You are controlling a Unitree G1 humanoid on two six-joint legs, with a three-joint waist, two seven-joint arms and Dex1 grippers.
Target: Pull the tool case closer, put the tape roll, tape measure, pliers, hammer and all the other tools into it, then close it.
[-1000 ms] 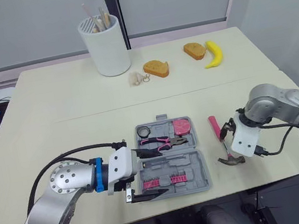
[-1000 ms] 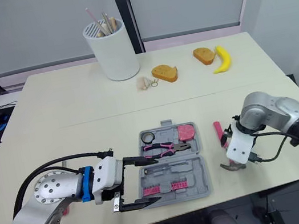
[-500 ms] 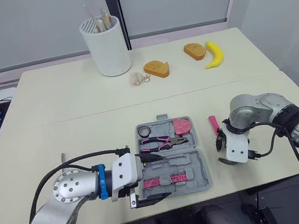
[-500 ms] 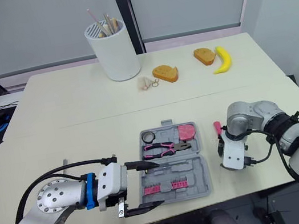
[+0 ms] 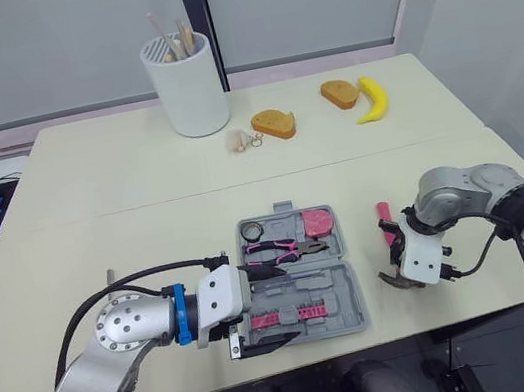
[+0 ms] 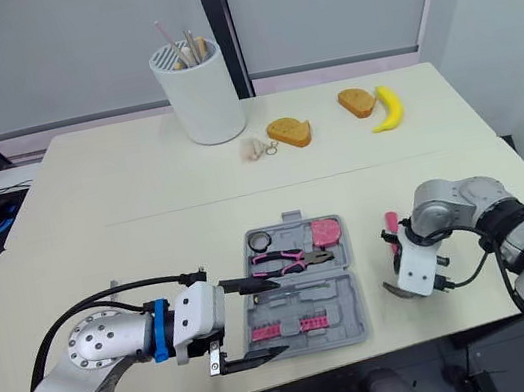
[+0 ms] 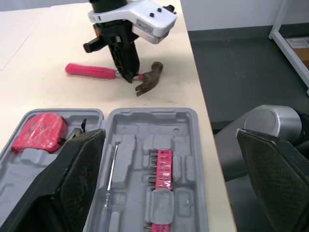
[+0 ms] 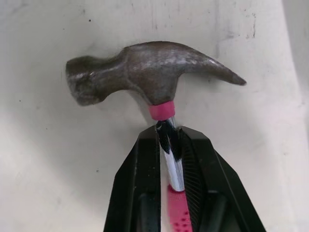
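Note:
The grey tool case (image 5: 346,289) lies open at the table's front middle. Inside it are a black tape roll (image 5: 252,229), a pink tape measure (image 5: 318,220), pink-handled pliers (image 5: 281,247) and a row of pink bits. The pink-handled hammer (image 5: 385,217) lies on the table just right of the case, its steel head (image 8: 145,72) toward the front edge. My right gripper (image 8: 169,140) is shut on the hammer's shaft just behind the head. My left gripper (image 5: 274,308) stands open at the case's left front, one finger over the case and one at its front edge.
At the back stand a white utensil holder (image 5: 185,83), two bread slices (image 5: 273,121) (image 5: 339,92), a banana (image 5: 372,97) and a small keyring (image 5: 242,139). The table's front edge runs close below the hammer head (image 7: 148,83).
My right gripper has closed its fingers onto the hammer's shaft. The left gripper has barely moved and stays open.

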